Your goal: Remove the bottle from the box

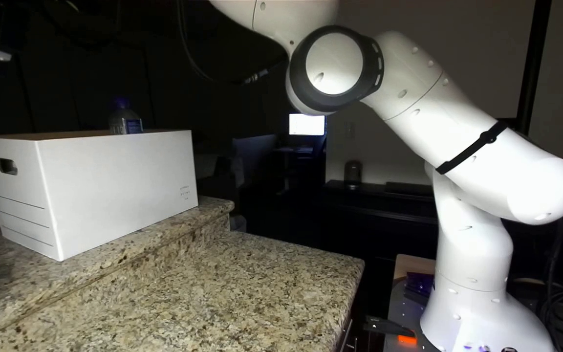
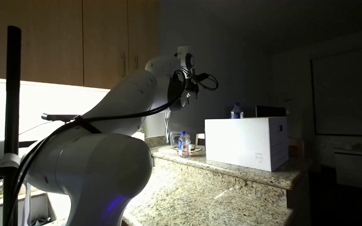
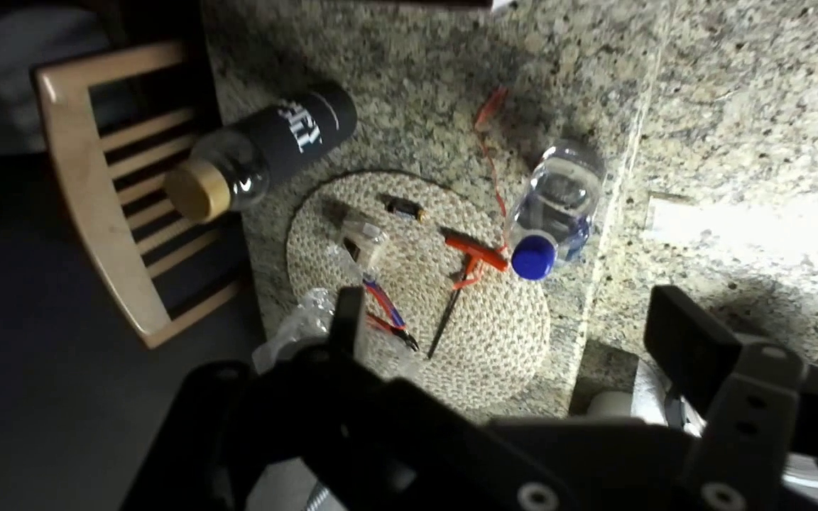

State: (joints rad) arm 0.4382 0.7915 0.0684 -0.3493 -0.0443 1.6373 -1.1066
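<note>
T-handled tool (image 3: 476,253) and pliers (image 3: 399,328) on a woven mat (image 3: 498,323)

Btl (image 1: 125,120) in box (image 1: 120,188) – box on ctr (image 1: 115,252)

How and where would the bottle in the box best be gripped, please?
I'd take that bottle by its blue cap, bringing the open gripper straight down from above: the bottle looks upright, and in both exterior views only its top shows over the rim of the white box, whose walls would likely block a sideways reach.
</note>
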